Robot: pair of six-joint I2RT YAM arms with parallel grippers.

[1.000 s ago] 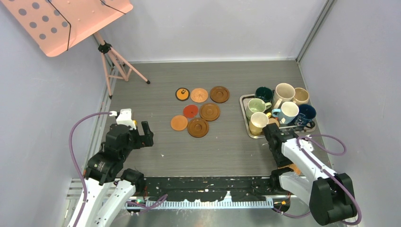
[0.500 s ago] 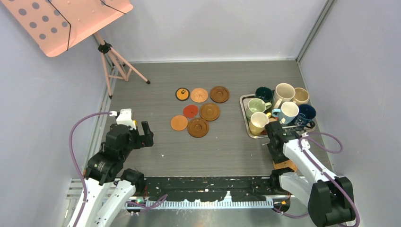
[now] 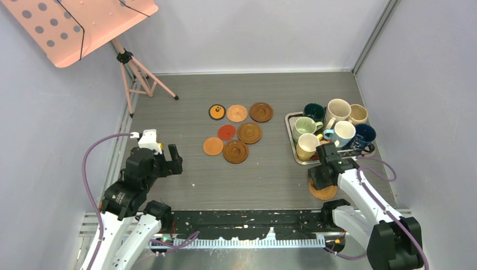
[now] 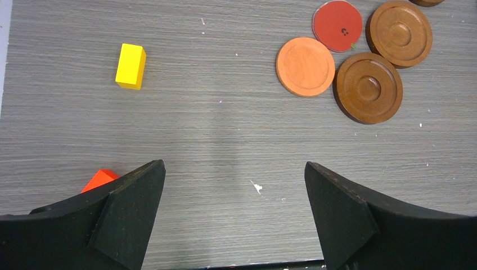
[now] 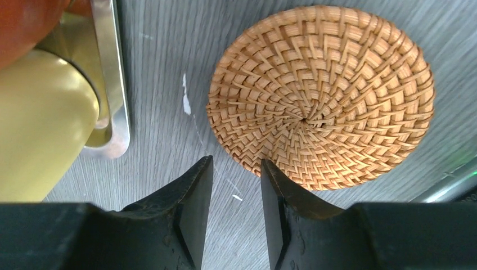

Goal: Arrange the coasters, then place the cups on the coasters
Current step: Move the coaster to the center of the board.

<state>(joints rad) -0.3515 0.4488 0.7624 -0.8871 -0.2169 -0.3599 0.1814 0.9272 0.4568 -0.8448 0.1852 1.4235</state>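
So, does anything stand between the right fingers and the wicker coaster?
Nothing visible does. The wicker coaster lies on bare table just past the tips of the right fingers. The tray corner and the yellow mug sit off to one side, not in between.

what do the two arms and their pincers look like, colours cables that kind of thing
Both are built from white links and black joints: left arm, right arm. A purple cable loops alongside each. The left pincer and right pincer have matte black, wedge-shaped fingers tapering to blunt tips.
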